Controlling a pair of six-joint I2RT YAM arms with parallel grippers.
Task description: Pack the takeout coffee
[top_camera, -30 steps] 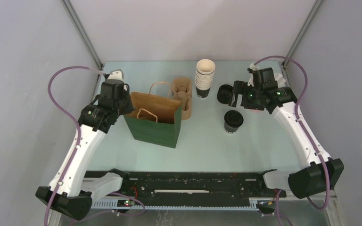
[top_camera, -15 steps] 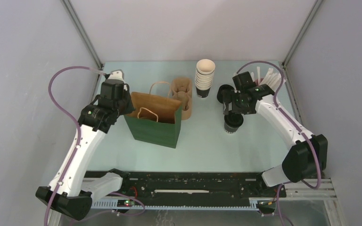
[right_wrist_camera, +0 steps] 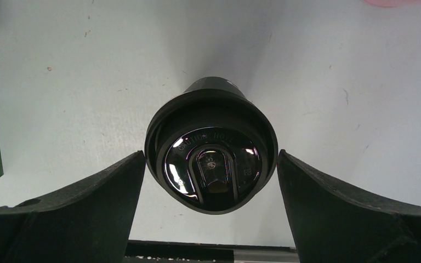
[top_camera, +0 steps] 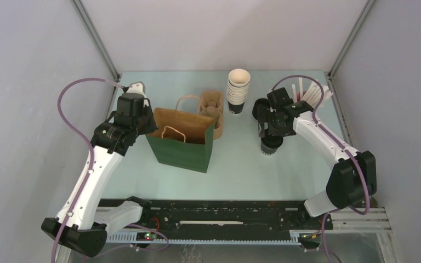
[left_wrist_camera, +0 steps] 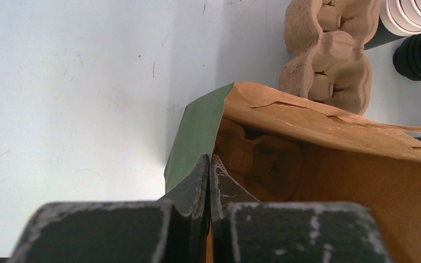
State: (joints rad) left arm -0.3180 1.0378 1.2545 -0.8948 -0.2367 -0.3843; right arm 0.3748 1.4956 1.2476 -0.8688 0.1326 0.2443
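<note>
A: What's the setup rn?

B: Biggest thing first: the green bag (top_camera: 178, 145) stands open. The left gripper (left_wrist_camera: 209, 174) is pinched onto its top edge at the corner, jaws together w/ the paper between them. A pulp carrier (left_wrist_camera: 263, 161) sits down inside, just ahead of those tips.

A: And the drink?

B: The takeout coffee (right_wrist_camera: 211, 145) is upright on the table (right_wrist_camera: 334, 82), dead centre in the right gripper (right_wrist_camera: 210, 159). That one's spread wide, one of its fingers (right_wrist_camera: 98, 197) on either side of the cup, and neither is touching it afaict. A bit of the bag's green wall shows out past one finger, well apart from the cup.

A: How'll it handle?

B: Prob light, it's a small paper cup. Can't tell if it's full, so treat it as full and keep it upright. The wall's thin card and I'd say it'll dent if squeezed hard. The lid (right_wrist_camera: 214, 170) is glossy black plastic, looks slippery, and might pop off if it's pinched.

A: So where to grab?

B: On the cup body just under the lid rim, not on the lid itself. The cup tapers toward the base, so imo the overhanging rim would act as a stop vs. slipping through. Gentle close, no crushing.
</note>
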